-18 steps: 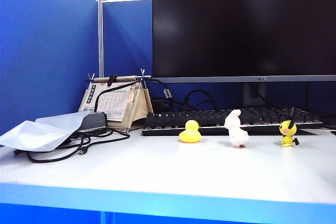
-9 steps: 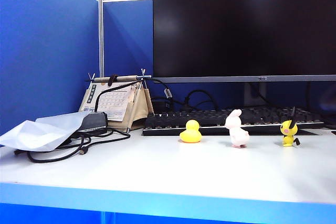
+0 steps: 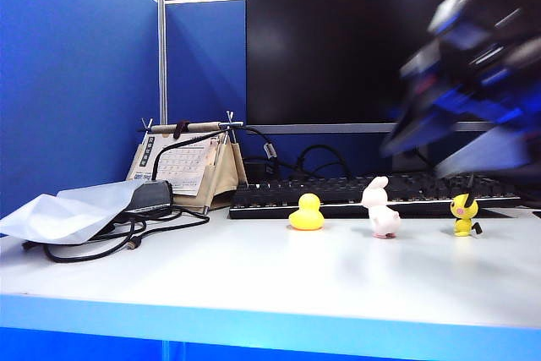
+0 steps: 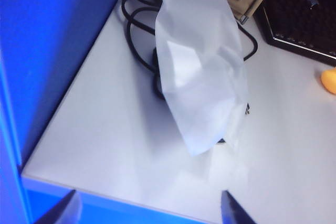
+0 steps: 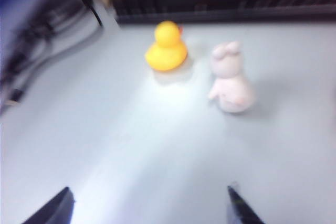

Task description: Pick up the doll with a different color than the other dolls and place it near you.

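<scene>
Currently the pink-white rabbit doll (image 3: 379, 207) stands upright on the white table (image 3: 270, 276), just in front of the keyboard (image 3: 338, 194), between the two yellow dolls. Taking the rabbit as dial centre in the exterior view, the yellow duck (image 3: 306, 213) sits at 9 o'clock and the black-eared yellow figure (image 3: 463, 213) at 3 o'clock. All three are set in one row with clear gaps between them, which leaves room for fingers to pass on either side of the rabbit without touching a neighbour.

The right gripper (image 5: 149, 203) is carried above the table, its arm appearing as a blurred mass (image 3: 465, 82) at about 1 o'clock from the rabbit in the exterior view. Its jaws are spread wide and hold nothing; only the two fingertips (image 5: 58, 205) show at the frame edge. The wide setting suits an approach over the rabbit's body. The wrist camera looks down on duck and rabbit together, so the arm appears to be lining up on this pair.

The left gripper (image 4: 149, 208) hangs over the near left corner of the table, facing the white plastic bag (image 4: 202, 66) and black cable (image 4: 137, 45), well apart from the dolls. Its jaws are also spread and empty. It is evidently parked clear of the working arm.

The pick is not yet made.
</scene>
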Controlling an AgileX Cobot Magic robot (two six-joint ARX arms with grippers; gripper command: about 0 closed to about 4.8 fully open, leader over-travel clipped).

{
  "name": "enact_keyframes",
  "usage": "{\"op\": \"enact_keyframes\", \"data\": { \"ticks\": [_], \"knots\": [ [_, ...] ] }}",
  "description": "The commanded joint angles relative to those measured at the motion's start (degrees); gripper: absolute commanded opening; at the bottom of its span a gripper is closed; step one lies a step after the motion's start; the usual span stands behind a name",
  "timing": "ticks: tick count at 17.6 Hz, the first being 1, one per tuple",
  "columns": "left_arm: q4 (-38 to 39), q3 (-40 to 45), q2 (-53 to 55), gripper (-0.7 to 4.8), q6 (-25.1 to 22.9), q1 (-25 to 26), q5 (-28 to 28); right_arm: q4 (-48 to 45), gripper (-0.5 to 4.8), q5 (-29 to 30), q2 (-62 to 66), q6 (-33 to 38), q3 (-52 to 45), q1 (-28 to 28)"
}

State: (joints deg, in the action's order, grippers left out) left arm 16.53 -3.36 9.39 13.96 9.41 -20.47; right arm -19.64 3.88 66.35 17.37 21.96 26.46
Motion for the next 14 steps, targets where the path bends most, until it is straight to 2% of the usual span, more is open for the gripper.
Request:
{"op": "enact_keyframes", "data": {
  "ticks": [1,3,10,14],
  "knots": [
    [-0.7,-0.2,0.0,3.50,-0.1,0.0,-0.2,-6.6,3.80,0.5,8.5,0.0,4.5,0.1],
    [-0.8,-0.2,-0.1,3.50,-0.1,0.0,-0.2,-7.2,3.80,-1.9,10.6,-0.1,6.5,0.0],
    [-0.7,-0.2,-0.3,3.50,-0.1,0.0,-0.2,-7.7,3.81,-3.9,22.4,-1.8,10.4,-0.3],
    [-0.7,-0.2,-0.3,3.50,-0.1,0.0,-0.2,-8.6,3.93,-3.9,28.4,-1.7,10.4,-3.2]
  ]
}}
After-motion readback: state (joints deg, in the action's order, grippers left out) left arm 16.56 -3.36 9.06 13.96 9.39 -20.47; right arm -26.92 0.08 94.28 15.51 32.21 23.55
